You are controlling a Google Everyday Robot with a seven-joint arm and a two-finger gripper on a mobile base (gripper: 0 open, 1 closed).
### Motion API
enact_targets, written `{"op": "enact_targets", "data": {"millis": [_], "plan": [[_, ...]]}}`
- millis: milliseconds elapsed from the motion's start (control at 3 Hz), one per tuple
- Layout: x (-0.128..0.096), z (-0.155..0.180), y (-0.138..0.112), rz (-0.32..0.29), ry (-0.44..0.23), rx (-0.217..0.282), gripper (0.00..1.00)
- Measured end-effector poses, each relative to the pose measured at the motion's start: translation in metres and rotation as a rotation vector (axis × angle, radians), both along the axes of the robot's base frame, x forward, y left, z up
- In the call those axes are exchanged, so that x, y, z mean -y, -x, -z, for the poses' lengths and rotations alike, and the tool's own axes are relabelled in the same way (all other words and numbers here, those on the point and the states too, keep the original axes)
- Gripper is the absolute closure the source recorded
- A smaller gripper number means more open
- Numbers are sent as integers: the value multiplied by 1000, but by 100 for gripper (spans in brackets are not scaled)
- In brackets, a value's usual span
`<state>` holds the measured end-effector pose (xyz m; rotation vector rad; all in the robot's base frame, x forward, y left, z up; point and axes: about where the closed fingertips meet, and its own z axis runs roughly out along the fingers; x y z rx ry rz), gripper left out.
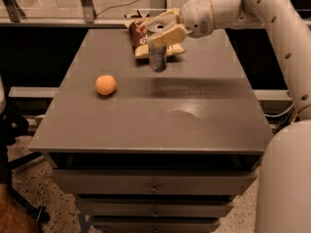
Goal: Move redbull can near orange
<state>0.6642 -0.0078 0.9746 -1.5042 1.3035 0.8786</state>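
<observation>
Can (157, 59) is clamped near its top by gripper (158, 31), at table (194, 110) rear by chip bag (138, 32), apart from orange (105, 85). Carry step, judged; next: can to be brought left-fwd, set beside orange w/o knocking it.

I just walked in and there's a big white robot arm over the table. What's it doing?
The robot's gripper is clamped around the top of a can at the back of the grey table, just in front of a brown chip bag. An orange sits on its own farther along the table, well apart from the can. So the can is not yet next to the orange.
</observation>
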Motion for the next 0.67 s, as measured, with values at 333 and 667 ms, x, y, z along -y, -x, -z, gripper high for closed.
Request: {"op": "enact_targets", "data": {"millis": [333,667], "plan": [[-28,-1,2,-10,10,-14,100],[-50,6,14,-11,-4,-61,100]]}}
